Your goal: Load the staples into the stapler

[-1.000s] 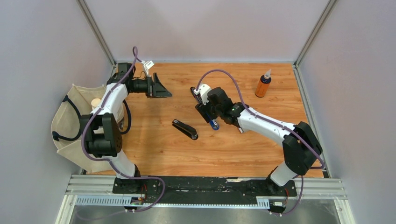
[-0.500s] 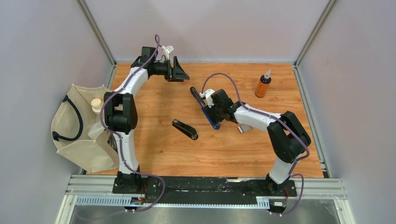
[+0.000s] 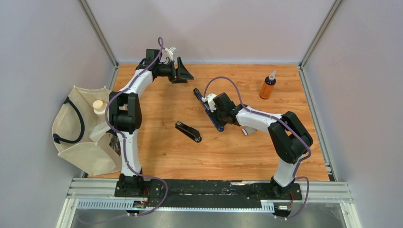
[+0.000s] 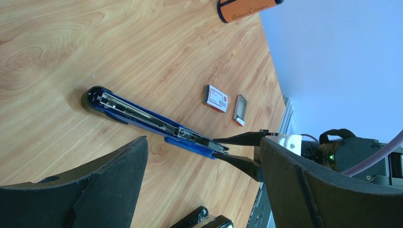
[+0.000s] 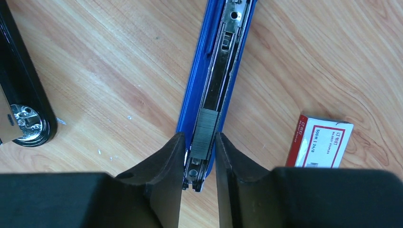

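The blue stapler (image 5: 216, 71) is being pinched at frame centre by the nearly closed right gripper (image 5: 199, 161), the staple strip (image 5: 205, 133) lying in its channel, the box (image 5: 319, 142) lower right. The left gripper (image 4: 204, 142) is being held wide, empty.

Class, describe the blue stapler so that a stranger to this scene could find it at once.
On the wooden table, look to the middle, where the right end effector sits. The blue stapler lies there, pinched at one end by that end effector. Unlike its neighbour, the closed black stapler, it lies open with its metal rail bared.
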